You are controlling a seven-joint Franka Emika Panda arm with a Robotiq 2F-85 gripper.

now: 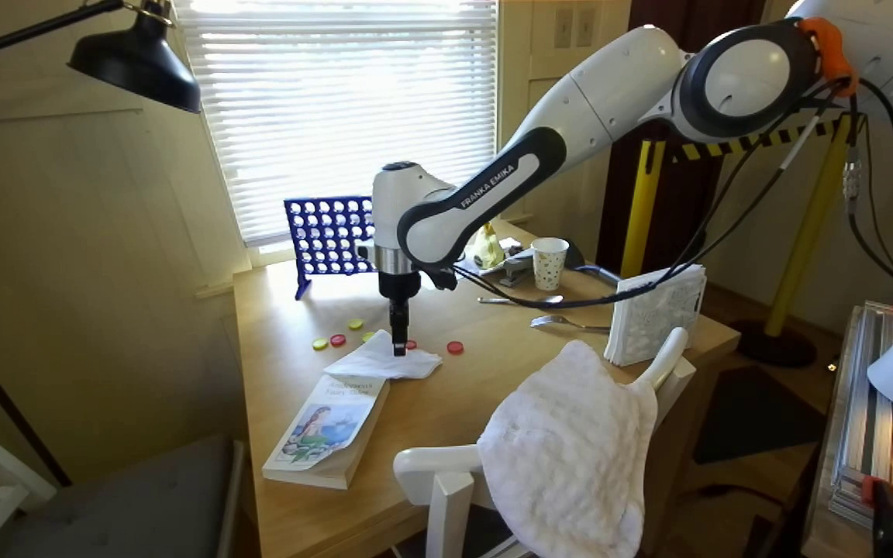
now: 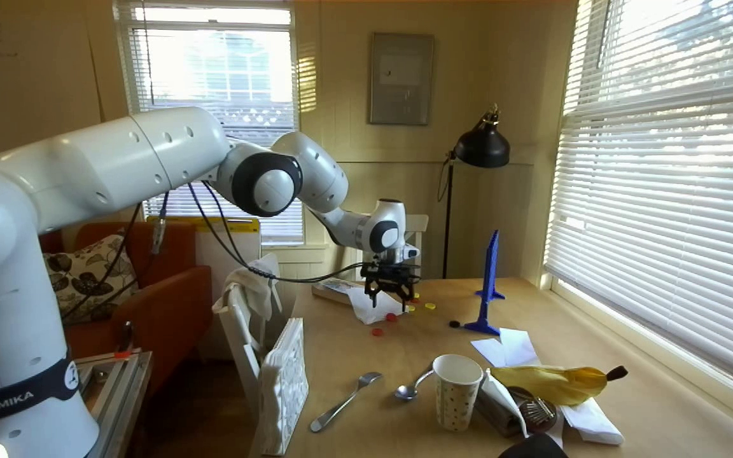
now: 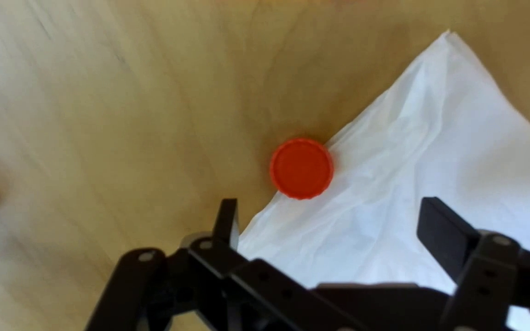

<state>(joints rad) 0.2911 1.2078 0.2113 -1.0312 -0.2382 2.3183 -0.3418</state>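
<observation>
Nearby, book [image 1: 328, 434] beside napkin [image 1: 371, 360], blue grid [image 1: 331, 239] well apart.

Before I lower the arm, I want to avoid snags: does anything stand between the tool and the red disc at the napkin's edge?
Nothing visible does: the wrist view shows the red disc whole and apart from the open tool. It overlaps the edge of the white napkin, which does not cover it.

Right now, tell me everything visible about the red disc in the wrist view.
The red disc is round, with a finely ridged rim and a flat inner face; it looks like plastic. It lies flat across the edge of the white napkin, partly over the tabletop. The open gripper is not touching it.
</observation>
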